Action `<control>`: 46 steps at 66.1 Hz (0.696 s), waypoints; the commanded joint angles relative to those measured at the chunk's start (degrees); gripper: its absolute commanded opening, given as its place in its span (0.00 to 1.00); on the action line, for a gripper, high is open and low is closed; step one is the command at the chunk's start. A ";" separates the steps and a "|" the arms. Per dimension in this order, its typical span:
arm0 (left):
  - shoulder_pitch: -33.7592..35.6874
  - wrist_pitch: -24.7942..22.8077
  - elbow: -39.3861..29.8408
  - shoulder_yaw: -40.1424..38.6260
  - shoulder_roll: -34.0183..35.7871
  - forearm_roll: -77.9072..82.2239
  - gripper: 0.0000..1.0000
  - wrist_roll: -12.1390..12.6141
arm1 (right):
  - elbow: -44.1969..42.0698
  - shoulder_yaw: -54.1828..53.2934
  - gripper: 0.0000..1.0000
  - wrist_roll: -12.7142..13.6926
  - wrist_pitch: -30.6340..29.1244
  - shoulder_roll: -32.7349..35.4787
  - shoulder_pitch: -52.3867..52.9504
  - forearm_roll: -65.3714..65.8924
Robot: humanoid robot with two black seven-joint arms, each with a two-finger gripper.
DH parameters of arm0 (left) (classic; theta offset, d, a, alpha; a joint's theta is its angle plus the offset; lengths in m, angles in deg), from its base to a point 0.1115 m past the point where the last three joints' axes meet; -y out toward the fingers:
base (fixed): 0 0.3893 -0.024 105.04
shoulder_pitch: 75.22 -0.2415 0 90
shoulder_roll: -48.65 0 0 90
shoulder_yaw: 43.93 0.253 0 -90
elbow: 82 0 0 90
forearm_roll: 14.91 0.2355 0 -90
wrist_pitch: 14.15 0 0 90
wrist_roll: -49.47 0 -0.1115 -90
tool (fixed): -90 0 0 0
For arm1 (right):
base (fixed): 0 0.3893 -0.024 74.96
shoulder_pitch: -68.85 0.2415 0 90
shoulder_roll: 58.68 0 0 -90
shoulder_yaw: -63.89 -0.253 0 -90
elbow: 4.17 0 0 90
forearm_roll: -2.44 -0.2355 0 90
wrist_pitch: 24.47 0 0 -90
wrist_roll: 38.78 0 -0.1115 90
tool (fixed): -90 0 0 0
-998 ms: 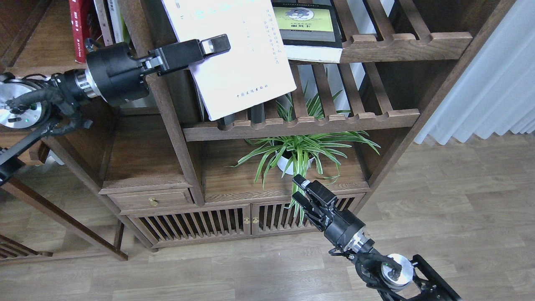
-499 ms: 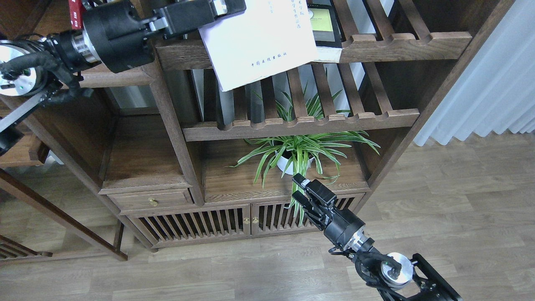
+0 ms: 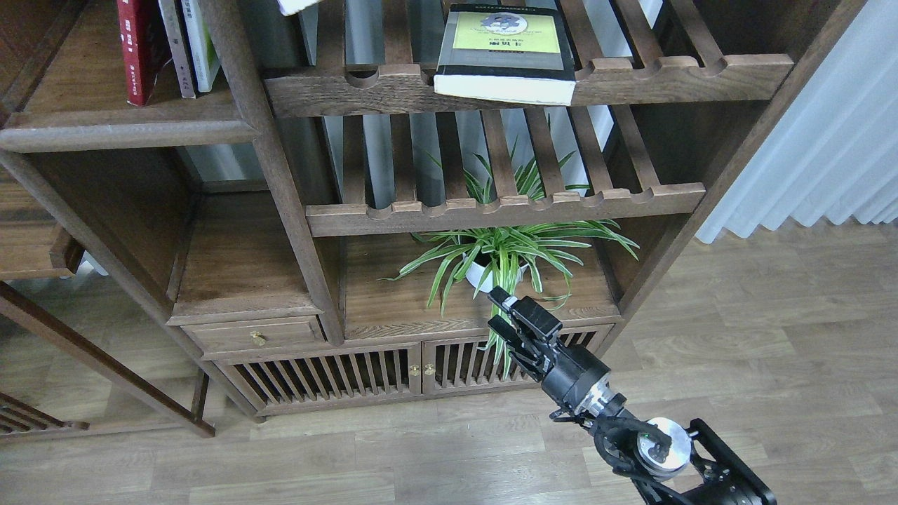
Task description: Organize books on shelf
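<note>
Fingers of my right arm [image 3: 506, 314] stood low in the view, in front of the cabinet's slatted doors [image 3: 393, 375], with a narrow gap between them and nothing held. They pointed up toward the plant [image 3: 501, 252], its hanging leaves just beside their tips; whether they touched the leaves I could not tell. My left arm and its fingers were out of view.

Under my arm lay the wood floor [image 3: 736, 365]. Above the left door sat a small drawer [image 3: 252, 335] with a brass knob. The plant, in a white pot, stood on the solid board above the doors, below the lower slatted rack [image 3: 505, 207].

Farther up, on the upper slatted rack [image 3: 666, 70], the black book [image 3: 505, 52] lay flat, its yellow-green panel facing up and its pale page edge hanging slightly over the notched front rail. To its left, at the top edge of the view, a white corner of the pale book [image 3: 298, 5] showed; the rest was cut off, so I could not tell how it rested.

At far left, on the shelf [image 3: 126, 126] with the rounded front edge, the red book [image 3: 140, 49] stood upright, spine outward, with two thinner books [image 3: 189, 45] touching it on its right. A pale curtain [image 3: 821, 140] hung at the right.
</note>
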 commanded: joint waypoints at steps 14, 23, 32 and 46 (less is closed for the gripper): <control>-0.02 0.00 0.02 2.96 11.25 -0.93 0.09 -1.04 | -0.09 0.76 0.80 0.00 0.00 0.00 0.12 0.00; -0.20 0.00 0.02 4.55 14.77 -0.93 0.09 -1.30 | -0.44 0.85 0.80 0.00 0.00 0.00 0.12 0.00; -0.20 0.00 0.02 5.86 18.19 -0.93 0.09 -1.39 | -0.44 0.85 0.80 0.00 -0.09 0.00 0.12 0.00; -0.28 0.00 0.02 9.38 24.34 -0.85 0.09 -1.48 | -0.44 0.94 0.80 0.00 -0.09 0.00 0.12 0.00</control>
